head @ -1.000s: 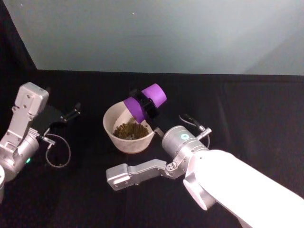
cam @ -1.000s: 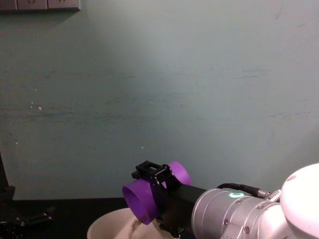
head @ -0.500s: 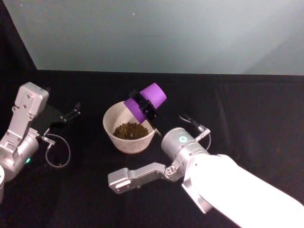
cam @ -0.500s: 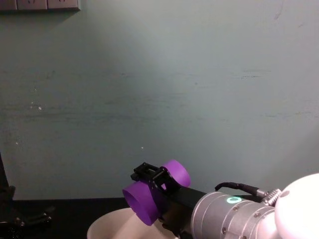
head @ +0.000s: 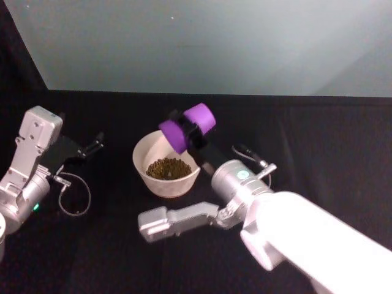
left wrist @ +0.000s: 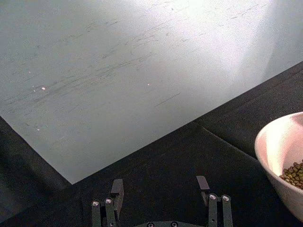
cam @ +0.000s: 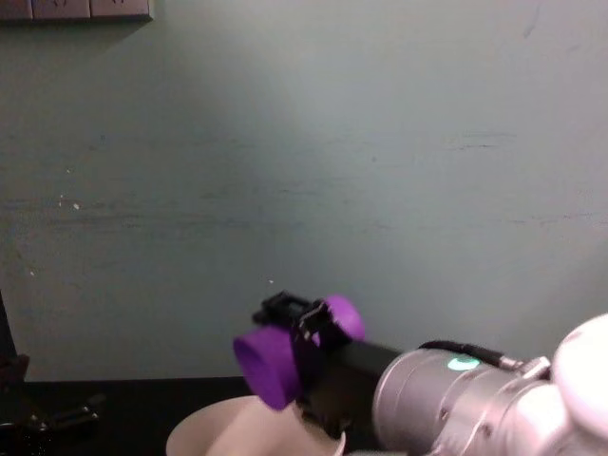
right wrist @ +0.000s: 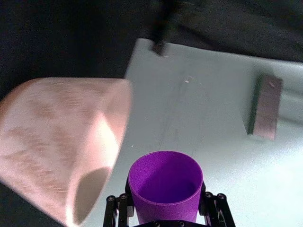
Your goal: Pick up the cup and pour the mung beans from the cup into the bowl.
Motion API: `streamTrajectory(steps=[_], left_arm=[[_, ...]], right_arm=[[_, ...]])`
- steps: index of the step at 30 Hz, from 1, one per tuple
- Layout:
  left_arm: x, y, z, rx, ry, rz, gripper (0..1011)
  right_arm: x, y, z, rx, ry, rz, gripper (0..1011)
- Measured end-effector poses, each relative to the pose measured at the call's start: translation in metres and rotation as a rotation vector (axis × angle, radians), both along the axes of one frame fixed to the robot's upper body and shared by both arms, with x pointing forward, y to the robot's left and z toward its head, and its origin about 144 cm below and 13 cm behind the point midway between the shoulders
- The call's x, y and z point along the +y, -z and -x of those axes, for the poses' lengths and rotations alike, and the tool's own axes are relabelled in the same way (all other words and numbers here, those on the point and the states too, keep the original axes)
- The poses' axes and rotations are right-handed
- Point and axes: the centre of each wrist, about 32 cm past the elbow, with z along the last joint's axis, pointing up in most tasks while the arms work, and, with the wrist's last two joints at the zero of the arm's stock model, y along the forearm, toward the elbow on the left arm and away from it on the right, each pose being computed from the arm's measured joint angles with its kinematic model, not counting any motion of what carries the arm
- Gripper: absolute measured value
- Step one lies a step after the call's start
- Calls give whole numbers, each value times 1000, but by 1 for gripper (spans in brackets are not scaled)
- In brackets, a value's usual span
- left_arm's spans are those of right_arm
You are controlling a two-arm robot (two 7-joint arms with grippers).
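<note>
One small bright purple plastic cup hangs tipped on its side above the far right part of the wide off-white round bowl, mouth turned down and toward the left. That is the pose for pouring, with the lip over the bowl's opening so whatever falls lands inside. The right gripper grips the cup around its wall, one black finger pressed on each side. Holding it by the waist leaves the mouth free and lets the wrist roll it over.

In the right wrist view the cup's inside is plain purple with no beans to be seen, so it looks emptied. A heap of greenish-brown mung beans lies in the bottom of the bowl, well below its rim; the pour appears done or almost done.

Standing upright on the black cloth-covered table, the bowl is short of the far edge, where both arms reach it.

Toward the table's left edge the left gripper is parked, well apart from the bowl, fingers spread with nothing between them, out of the pouring arm's way.
</note>
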Motion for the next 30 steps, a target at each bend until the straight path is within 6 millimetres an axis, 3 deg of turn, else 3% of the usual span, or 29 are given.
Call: streamTrajectory(steps=[13,30], left_arm=[[0,0,0,0,0,0,1000],[0,0,0,0,0,0,1000]], right_arm=[[-43,-26,-15,182,12,-523,735],[-95,-45,-33,527,5,-1048,735]])
